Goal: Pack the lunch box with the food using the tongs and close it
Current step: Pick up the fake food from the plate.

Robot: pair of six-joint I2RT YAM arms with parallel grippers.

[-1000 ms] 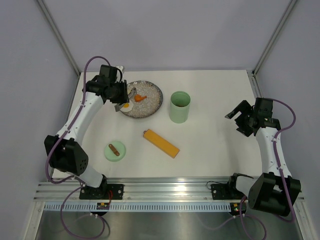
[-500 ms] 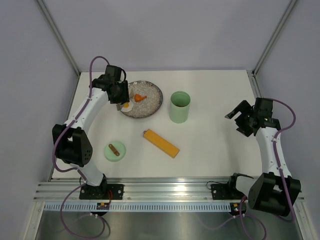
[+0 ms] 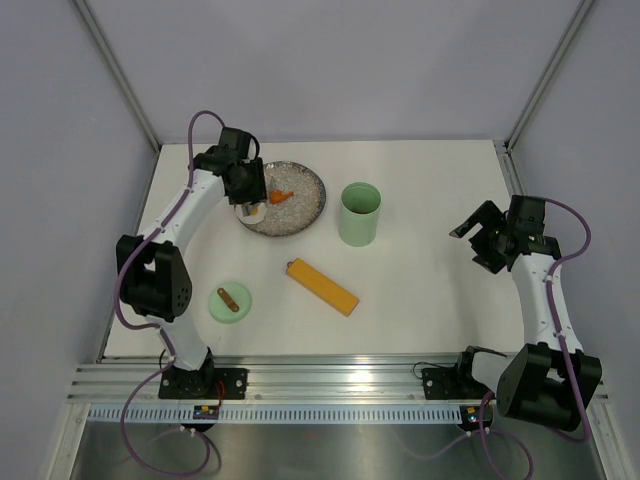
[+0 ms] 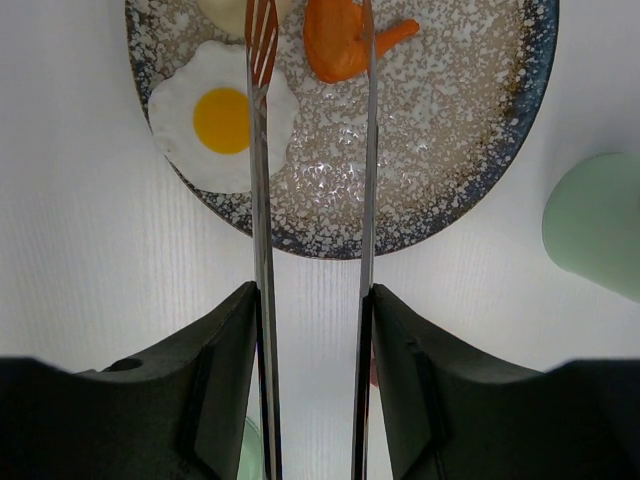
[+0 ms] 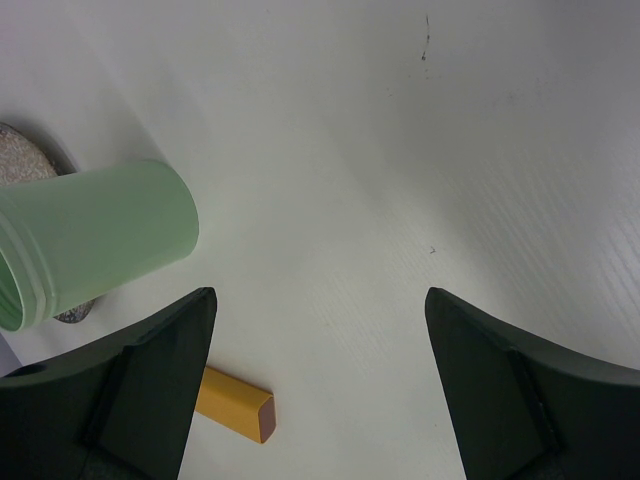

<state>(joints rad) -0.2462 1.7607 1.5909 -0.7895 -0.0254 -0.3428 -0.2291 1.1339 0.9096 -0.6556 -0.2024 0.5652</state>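
We see the left gripper (image 4: 312, 400) gripping the tongs (image 4: 262, 250) over the plate (image 4: 450, 200), tips at the orange piece (image 4: 335, 50); the right gripper (image 5: 318, 310) stands open.

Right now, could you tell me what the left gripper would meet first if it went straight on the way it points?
Probably the orange food piece on the grey speckled plate: the slim grey metal tongs in the left gripper lead, with it at their tips. Their height is unclear.
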